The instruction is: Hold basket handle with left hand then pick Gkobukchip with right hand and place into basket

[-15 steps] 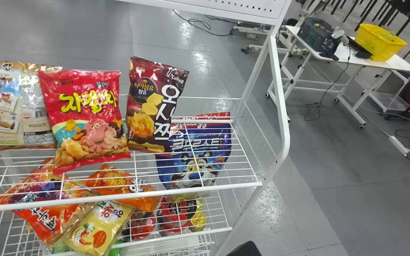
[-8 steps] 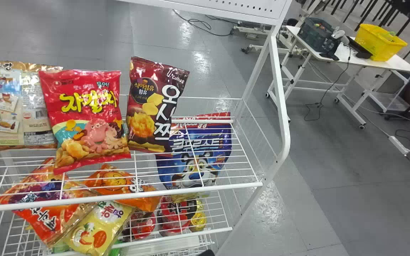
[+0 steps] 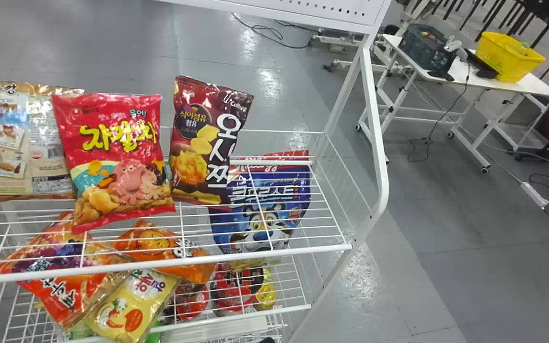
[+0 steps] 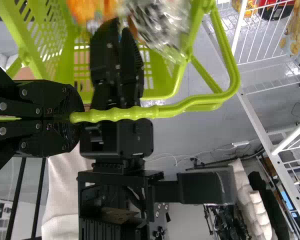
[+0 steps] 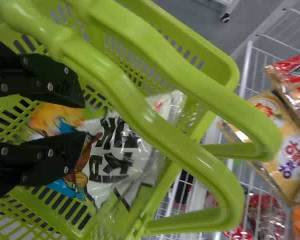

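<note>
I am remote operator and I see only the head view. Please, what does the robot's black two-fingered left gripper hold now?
Observer: In the left wrist view, the left gripper is closed on the bright green plastic handle of a basket.
Operator: Thank you. And the black right gripper, is it open or closed?
Observer: The right wrist view shows the right gripper open, its two fingers apart over the green slotted basket.
Operator: Is there already some thing inside this basket?
Observer: Yes, the same view shows a shiny white plastic snack bag with big black letters lying in it.
</note>
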`<action>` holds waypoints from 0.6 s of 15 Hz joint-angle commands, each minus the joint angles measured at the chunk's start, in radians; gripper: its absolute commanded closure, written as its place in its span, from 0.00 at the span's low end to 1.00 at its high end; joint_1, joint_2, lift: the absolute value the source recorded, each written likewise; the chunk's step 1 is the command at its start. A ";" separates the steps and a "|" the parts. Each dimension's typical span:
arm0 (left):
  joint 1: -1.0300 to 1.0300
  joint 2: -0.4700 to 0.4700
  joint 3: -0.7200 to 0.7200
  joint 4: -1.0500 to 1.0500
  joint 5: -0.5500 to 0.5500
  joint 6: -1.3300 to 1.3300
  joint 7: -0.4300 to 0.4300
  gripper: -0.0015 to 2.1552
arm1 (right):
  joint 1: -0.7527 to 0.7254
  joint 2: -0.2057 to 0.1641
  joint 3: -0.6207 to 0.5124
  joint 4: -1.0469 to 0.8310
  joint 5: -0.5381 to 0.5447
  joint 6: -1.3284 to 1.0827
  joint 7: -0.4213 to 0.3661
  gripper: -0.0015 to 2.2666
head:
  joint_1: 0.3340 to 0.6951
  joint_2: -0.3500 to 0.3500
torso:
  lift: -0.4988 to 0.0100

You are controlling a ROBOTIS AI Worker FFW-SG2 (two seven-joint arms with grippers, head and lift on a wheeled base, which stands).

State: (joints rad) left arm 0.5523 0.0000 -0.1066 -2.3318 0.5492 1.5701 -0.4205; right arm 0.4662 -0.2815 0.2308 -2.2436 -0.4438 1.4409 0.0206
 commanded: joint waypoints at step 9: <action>-0.005 -0.003 0.019 -0.003 0.005 0.001 0.000 0.97 | 0.074 -0.079 -0.156 -0.257 0.062 0.092 -0.004 0.02 | 1.00 0.00 | 0.92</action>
State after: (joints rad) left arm 0.5485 0.0000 -0.0939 -2.3352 0.5520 1.5701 -0.4204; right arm 0.5290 -0.3493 0.0965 -2.4602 -0.4275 1.5430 0.0212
